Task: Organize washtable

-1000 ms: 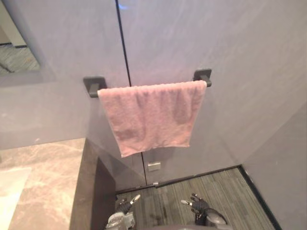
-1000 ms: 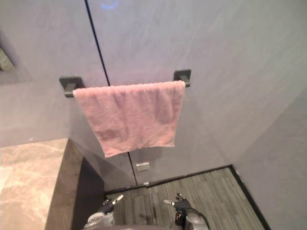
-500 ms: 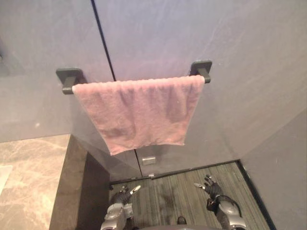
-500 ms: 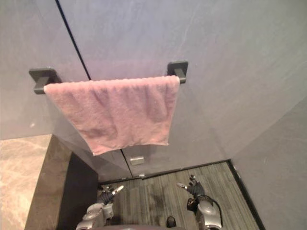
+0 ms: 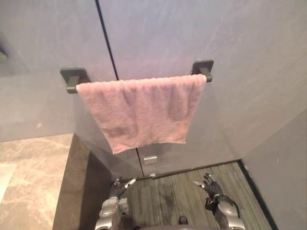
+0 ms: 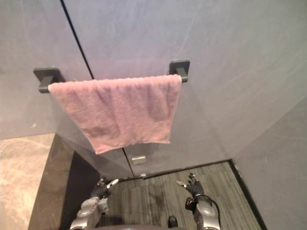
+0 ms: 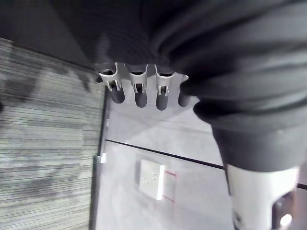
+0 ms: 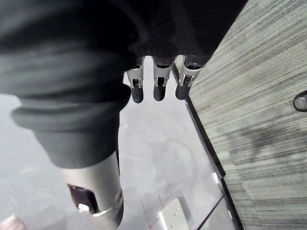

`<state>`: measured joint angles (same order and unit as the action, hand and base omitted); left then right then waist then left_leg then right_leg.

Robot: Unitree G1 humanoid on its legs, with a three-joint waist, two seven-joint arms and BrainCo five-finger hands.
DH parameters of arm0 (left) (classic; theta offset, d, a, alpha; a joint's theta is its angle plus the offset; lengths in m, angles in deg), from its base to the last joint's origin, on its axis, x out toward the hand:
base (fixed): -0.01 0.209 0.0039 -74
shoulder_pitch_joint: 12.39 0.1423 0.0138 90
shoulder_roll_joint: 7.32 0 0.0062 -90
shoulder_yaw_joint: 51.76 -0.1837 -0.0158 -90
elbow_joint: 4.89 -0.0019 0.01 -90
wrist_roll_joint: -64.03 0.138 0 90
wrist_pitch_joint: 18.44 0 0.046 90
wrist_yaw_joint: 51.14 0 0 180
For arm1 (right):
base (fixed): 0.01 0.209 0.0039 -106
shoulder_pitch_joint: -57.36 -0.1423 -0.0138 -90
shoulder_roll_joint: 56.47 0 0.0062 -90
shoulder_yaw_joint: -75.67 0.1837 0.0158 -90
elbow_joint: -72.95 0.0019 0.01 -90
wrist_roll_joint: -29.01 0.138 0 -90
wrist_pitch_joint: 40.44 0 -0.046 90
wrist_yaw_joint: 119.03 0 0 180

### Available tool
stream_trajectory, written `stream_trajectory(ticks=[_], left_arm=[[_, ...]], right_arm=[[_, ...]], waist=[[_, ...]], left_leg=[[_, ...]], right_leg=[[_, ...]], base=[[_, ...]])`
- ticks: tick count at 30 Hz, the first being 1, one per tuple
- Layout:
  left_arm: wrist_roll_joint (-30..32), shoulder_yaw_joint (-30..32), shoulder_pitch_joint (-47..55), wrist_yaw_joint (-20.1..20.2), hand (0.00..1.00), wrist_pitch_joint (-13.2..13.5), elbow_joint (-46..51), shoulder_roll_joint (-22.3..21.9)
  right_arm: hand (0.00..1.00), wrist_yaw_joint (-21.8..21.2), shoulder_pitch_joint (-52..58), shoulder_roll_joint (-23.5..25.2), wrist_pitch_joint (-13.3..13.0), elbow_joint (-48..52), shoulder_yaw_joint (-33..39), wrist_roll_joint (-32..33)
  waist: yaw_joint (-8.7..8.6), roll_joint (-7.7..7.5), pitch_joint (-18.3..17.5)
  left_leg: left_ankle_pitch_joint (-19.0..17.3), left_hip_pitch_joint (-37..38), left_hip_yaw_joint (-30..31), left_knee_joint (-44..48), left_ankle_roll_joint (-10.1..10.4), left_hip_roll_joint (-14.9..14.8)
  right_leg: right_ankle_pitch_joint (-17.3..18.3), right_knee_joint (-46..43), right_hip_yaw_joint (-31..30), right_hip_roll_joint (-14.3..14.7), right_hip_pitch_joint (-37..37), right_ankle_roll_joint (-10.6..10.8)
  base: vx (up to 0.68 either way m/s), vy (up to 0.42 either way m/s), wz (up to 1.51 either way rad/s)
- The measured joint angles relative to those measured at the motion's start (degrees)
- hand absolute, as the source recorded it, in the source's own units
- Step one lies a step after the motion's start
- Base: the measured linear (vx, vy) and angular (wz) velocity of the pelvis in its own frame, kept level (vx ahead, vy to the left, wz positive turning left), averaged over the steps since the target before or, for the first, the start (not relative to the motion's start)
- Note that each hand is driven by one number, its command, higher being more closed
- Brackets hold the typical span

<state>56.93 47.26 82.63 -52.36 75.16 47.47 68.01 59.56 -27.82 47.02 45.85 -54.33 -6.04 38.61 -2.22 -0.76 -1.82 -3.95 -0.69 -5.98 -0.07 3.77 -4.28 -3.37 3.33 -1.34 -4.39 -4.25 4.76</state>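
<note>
A pink towel [image 5: 144, 110] hangs spread over a dark wall bar, between its left bracket [image 5: 72, 77] and right bracket [image 5: 204, 68]. The towel's lower edge slopes, longer at the left. Far below it, over the striped floor, my left hand [image 5: 117, 188] and right hand [image 5: 209, 184] are both open and hold nothing. In the left wrist view the left hand's fingers [image 7: 139, 91] are straight, and the right wrist view shows straight fingers [image 8: 158, 81] on the right hand as well. The marble washtable top [image 5: 33, 182] lies at the lower left, beside my left hand.
The washtable's dark side panel [image 5: 84, 187] drops to the floor by my left arm. A small white wall socket [image 5: 150, 159] sits low under the towel. Grey walls close in ahead and at the right, with striped carpet [image 5: 182, 191] between them.
The whole picture has shifted, so the camera moved. Both hands show a little higher than a second ago, still open and empty. The towel hangs as before.
</note>
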Motion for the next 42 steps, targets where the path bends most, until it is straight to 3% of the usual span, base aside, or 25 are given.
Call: stream_trajectory(ticks=[6,12,15,22,28,42], left_arm=[[-2.59,0.62,7.75,-0.16,0.0,0.07,28.02,-1.73],[-3.71,0.0,10.41,-1.44,0.0,0.25,47.96,-4.73],[-3.69,-0.69,10.4,-2.09,0.0,1.23,53.63,-5.24],[-3.47,-3.23,9.74,-3.36,0.0,1.81,55.17,-5.27],[-3.01,-3.81,4.11,-4.7,0.0,1.82,52.55,-4.54],[-1.04,3.65,-2.83,-10.11,0.0,1.9,44.52,-2.89]], right_arm=[[0.0,1.12,4.53,0.69,0.1,19.45,8.31,0.02],[0.0,3.54,6.86,2.5,-0.04,37.68,10.57,0.02],[0.0,4.92,6.8,3.79,-0.34,41.95,11.17,0.01],[0.0,6.34,4.11,4.59,-0.49,42.64,9.85,0.76],[0.0,6.35,-3.33,2.27,-1.15,33.31,7.71,1.48],[0.0,6.18,-12.96,-3.9,-0.86,23.97,-0.49,3.78]], waist=[[0.23,0.02,0.08],[0.92,0.66,0.83],[1.37,1.05,0.76],[1.53,1.01,0.76],[1.52,0.76,0.61],[1.44,0.72,0.7]], left_leg=[[-0.03,1.55,-1.39,-0.33,0.02,-0.62],[-0.63,3.07,-3.03,-1.93,-0.05,-1.04],[-0.38,3.51,-3.66,-1.82,0.14,-1.46],[-0.11,3.32,-3.66,-1.5,0.11,-1.46],[-0.06,1.56,-3.36,-1.05,0.05,-0.76],[-0.04,-1.85,-2.03,0.76,0.0,-0.62]], right_leg=[[-0.14,-0.18,-0.41,-0.36,1.23,0.1],[0.21,-0.65,-0.71,-0.14,2.1,0.34],[0.67,-1.36,-0.91,0.2,2.07,0.38],[0.7,-1.3,-0.8,0.27,1.9,0.34],[0.65,-1.3,-0.86,0.25,0.32,0.4],[-0.58,-1.06,-1.39,0.21,-2.51,-0.05]], base=[[0.01,-0.002,-0.03],[-0.04,-0.007,-0.05],[0.0,-0.019,-0.05],[0.0,-0.001,0.0],[0.0,0.0,0.0],[0.01,-0.011,0.01]])
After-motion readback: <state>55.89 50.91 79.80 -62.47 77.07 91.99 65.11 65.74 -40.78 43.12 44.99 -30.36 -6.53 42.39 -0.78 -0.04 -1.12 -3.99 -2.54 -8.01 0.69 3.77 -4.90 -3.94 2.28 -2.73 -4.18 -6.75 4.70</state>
